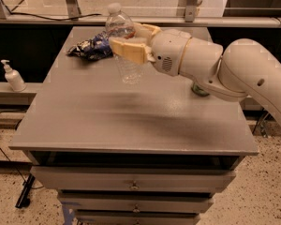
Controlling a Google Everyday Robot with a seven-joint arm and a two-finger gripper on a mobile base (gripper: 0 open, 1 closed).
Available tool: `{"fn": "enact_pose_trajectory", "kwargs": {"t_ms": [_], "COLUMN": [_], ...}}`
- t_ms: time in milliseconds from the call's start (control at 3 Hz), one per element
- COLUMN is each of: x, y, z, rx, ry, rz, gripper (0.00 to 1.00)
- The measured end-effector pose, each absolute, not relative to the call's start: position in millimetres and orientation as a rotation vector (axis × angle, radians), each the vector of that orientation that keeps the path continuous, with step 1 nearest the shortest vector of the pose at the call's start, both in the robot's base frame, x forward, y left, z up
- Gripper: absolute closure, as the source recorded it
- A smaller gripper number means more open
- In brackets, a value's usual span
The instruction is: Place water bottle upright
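Note:
The water bottle [125, 67] is clear ribbed plastic with a white cap and a red label band near its neck. It stands close to upright, leaning slightly left, with its base near the tabletop at the back middle. My gripper [130, 41] reaches in from the right and is shut on the bottle's upper body, one tan finger in front and one behind. I cannot tell whether the base touches the table.
A crumpled blue snack bag [90, 46] lies just left of the bottle. A green soda can [199, 89] is mostly hidden behind my arm at the right. The grey table [112, 121] has drawers below. A white pump dispenser [12, 77] stands on a ledge at far left.

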State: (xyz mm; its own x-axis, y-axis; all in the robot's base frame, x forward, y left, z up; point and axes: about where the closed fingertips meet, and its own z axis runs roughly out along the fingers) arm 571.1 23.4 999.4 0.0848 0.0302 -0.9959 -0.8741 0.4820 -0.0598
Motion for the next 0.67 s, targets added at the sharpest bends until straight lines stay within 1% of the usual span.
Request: {"fn": "enact_pose_trajectory", "kwargs": {"t_ms": [667], "x": [571], "y": [26], "z": [964], "rx": [-0.817], "ry": [1.258], "rz": [0.855], "gripper": [1.00]}}
